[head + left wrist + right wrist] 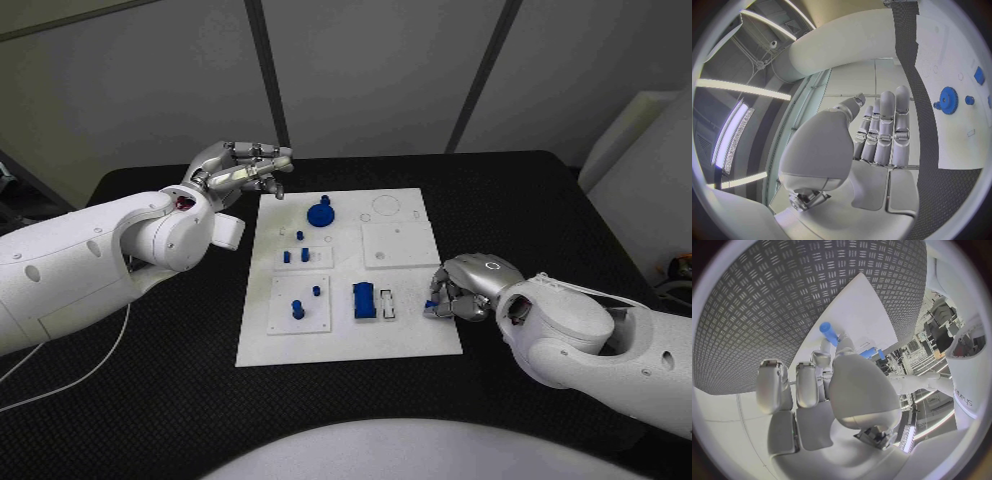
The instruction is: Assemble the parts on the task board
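The white task board (408,338) lies mid-table. On it are a blue gear (320,213), a blue block (365,300) and several small blue pegs (299,307). My right hand (464,285) hovers at the board's right edge, its fingers curled around a small blue peg (433,298). The right wrist view shows that blue peg (827,332) pinched at the fingertips of the right hand (842,385), over the board (861,310). My left hand (238,168) hovers by the board's far left corner and holds nothing. In the left wrist view the left hand (876,135) faces the gear (947,100).
A raised white square plate sits on the board's right half, with round recesses (387,208) beyond it. A white slotted piece (387,301) lies beside the blue block. Black table (519,200) surrounds the board. A thin cable (87,370) trails at front left.
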`<state>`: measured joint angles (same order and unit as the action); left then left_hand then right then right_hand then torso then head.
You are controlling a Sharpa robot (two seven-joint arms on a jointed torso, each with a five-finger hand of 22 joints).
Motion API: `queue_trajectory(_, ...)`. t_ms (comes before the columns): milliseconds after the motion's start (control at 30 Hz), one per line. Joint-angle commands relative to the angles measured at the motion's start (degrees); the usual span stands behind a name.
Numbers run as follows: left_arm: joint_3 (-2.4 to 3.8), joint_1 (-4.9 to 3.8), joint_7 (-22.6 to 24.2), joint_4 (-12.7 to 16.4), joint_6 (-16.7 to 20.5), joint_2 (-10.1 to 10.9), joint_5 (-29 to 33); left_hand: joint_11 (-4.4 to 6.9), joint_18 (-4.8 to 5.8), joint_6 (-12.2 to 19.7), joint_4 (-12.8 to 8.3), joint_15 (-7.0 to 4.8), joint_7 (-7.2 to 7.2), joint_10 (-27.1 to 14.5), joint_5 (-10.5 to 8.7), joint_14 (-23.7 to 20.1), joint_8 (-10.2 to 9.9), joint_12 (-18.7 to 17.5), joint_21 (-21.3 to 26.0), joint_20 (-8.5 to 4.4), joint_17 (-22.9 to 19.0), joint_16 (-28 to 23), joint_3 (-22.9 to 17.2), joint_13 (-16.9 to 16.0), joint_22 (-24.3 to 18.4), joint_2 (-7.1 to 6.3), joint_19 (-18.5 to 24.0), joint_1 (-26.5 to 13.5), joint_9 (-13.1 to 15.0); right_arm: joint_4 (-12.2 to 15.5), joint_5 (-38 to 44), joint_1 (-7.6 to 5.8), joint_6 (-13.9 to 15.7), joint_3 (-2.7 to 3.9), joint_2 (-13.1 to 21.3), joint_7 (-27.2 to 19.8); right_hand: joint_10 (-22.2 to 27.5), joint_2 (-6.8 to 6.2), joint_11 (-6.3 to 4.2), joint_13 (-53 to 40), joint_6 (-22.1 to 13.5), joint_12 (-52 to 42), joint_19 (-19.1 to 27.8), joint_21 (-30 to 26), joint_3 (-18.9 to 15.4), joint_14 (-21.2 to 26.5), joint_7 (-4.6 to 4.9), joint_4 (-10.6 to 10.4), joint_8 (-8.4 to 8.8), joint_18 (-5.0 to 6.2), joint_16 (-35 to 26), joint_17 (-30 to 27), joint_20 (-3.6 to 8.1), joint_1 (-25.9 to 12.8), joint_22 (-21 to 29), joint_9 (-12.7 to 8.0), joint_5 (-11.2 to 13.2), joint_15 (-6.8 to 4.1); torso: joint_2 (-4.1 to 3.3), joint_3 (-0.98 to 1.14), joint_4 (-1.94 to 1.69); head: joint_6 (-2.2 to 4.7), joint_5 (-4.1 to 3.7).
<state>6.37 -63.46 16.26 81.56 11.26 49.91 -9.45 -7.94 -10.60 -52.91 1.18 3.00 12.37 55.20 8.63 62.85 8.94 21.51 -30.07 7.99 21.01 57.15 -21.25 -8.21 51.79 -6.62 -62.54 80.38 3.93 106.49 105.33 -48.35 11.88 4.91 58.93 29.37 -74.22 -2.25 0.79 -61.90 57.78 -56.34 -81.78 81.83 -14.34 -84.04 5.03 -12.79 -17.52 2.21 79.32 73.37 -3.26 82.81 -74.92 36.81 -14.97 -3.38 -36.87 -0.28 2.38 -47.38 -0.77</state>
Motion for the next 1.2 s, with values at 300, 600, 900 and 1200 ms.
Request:
queue_trajectory(300,0.04,-0.06,0.2,0.0,-0.5,0.0,0.2,0.01,0.12,0.6,0.1,-0.02,-0.04,-0.4,-0.12,-0.6,0.4,0.4,0.2,0.31,-0.1,-0.2,0.3,0.1,-0.1,0.52,-0.1,0.1,0.0,-1.0,3.1,1.11,-10.0,-1.05,-0.2,3.2,0.7,0.85,-0.11,0.1,0.2,0.5,0.3,-0.3,0.6,-2.7,0.21,1.4,-0.18,0.84,0.1,0.2,-0.14,2.7,-2.9,-16.7,-1.5,0.26,0.00,-0.03,-0.03,0.12,-0.02)
queue_trajectory(600,0.04,-0.03,0.1,0.0,-0.5,0.0,0.2,0.01,0.12,0.6,0.0,-0.03,-0.04,-0.4,-0.11,-0.6,0.4,0.4,0.2,0.31,-0.1,-0.2,0.3,0.1,-0.1,0.54,-0.1,0.1,0.0,0.3,-3.7,1.10,-6.0,-1.04,0.3,3.3,-1.1,6.77,-1.43,-1.2,2.5,-1.1,-1.7,1.5,7.9,-3.1,-1.23,2.7,0.02,0.20,0.8,1.6,0.88,8.0,-5.6,-16.5,4.2,-0.82,0.01,-0.06,-0.10,0.11,0.08)
queue_trajectory(900,0.04,-0.02,0.0,-0.1,-0.4,-0.1,0.2,0.01,0.11,0.6,0.0,-0.03,-0.03,-0.5,-0.10,-0.6,0.4,0.4,0.2,0.30,-0.1,-0.2,0.2,0.1,-0.1,0.59,-0.1,0.2,0.0,1.6,-13.8,1.05,-1.6,-1.00,1.1,2.9,-1.7,6.48,-1.56,-1.5,2.9,-1.4,-2.2,2.1,10.1,-3.2,-1.44,2.4,0.63,0.03,1.3,2.4,1.08,7.7,-6.3,-16.5,2.4,-0.99,-0.04,-0.10,-0.30,0.05,0.19)
queue_trajectory(1200,0.04,-0.02,0.0,-0.1,-0.4,-0.1,0.2,0.01,0.11,0.6,0.0,-0.03,-0.03,-0.5,-0.10,-0.6,0.4,0.4,0.2,0.30,-0.1,-0.2,0.2,0.1,-0.1,0.59,-0.1,0.2,0.0,3.2,-20.8,0.91,7.6,-0.92,0.8,2.6,-1.9,4.88,-1.57,-1.5,3.3,-1.3,-2.3,2.2,11.7,-3.2,-1.44,1.9,1.24,0.00,1.2,2.4,1.13,6.6,-6.5,-16.4,1.2,-1.01,0.02,-0.17,-0.38,0.02,0.33)
